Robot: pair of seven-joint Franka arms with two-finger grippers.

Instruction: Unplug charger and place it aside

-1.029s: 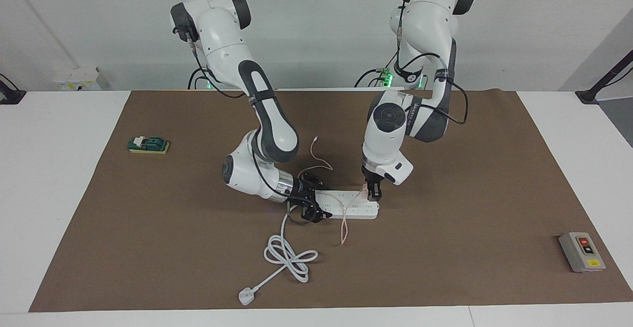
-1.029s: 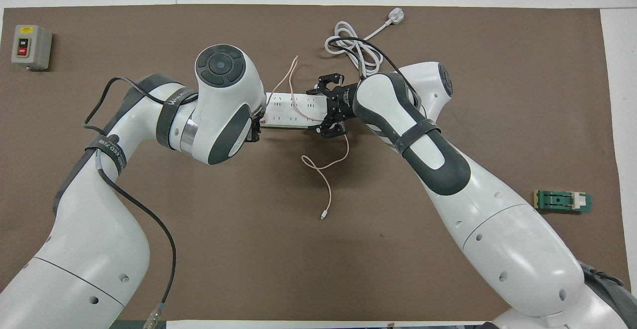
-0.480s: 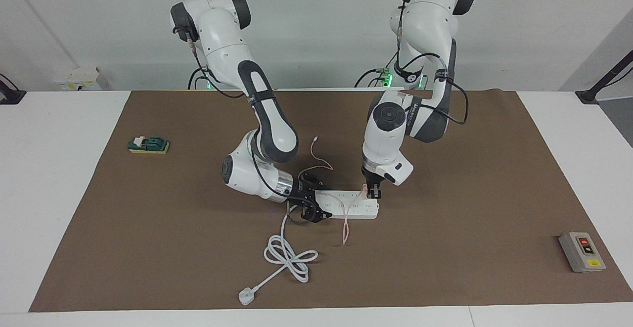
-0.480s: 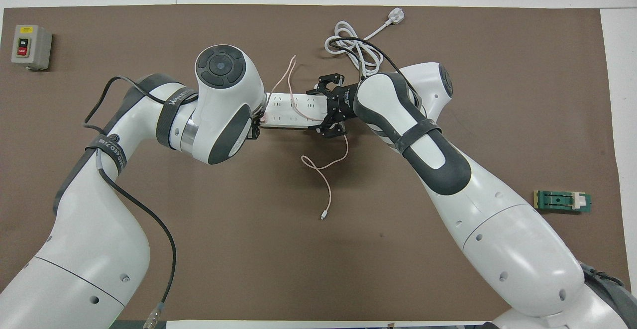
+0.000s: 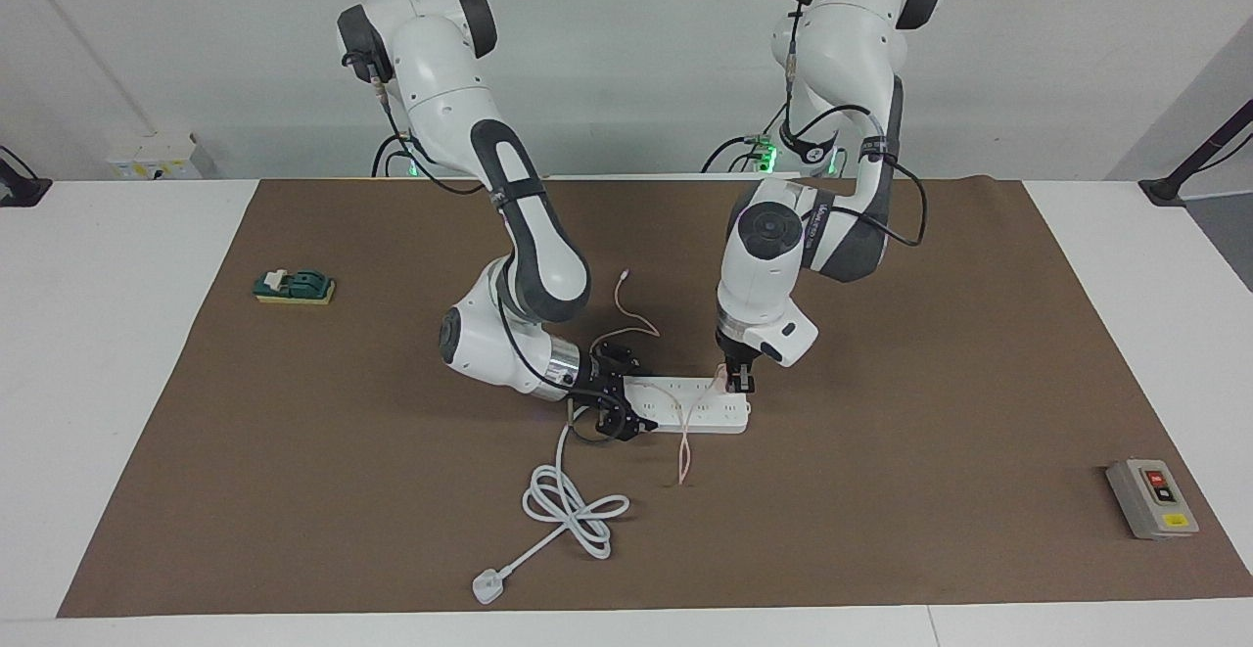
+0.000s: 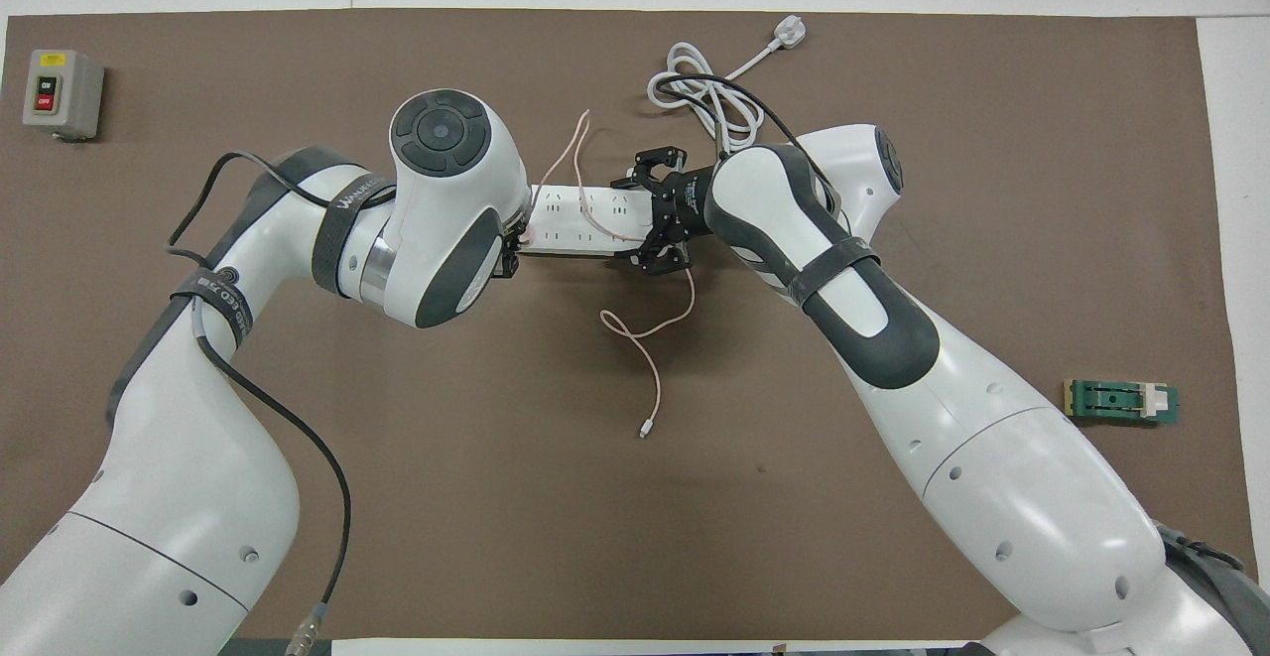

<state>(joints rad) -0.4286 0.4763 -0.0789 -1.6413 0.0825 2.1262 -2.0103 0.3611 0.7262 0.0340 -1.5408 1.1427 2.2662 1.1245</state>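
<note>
Now left tool point(image 5: 736, 379) clamps the charger point(image 5: 724, 382) on the power strip point(image 5: 685, 406).

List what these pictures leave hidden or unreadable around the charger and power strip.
- Charger: the overhead view hides it under the left arm's wrist; the facing view shows only a pink sliver at the left tool.
- Whether its pins still sit in the power strip: too small to tell.
- Right tool: its contact with the strip's end is unclear in both views.
</note>
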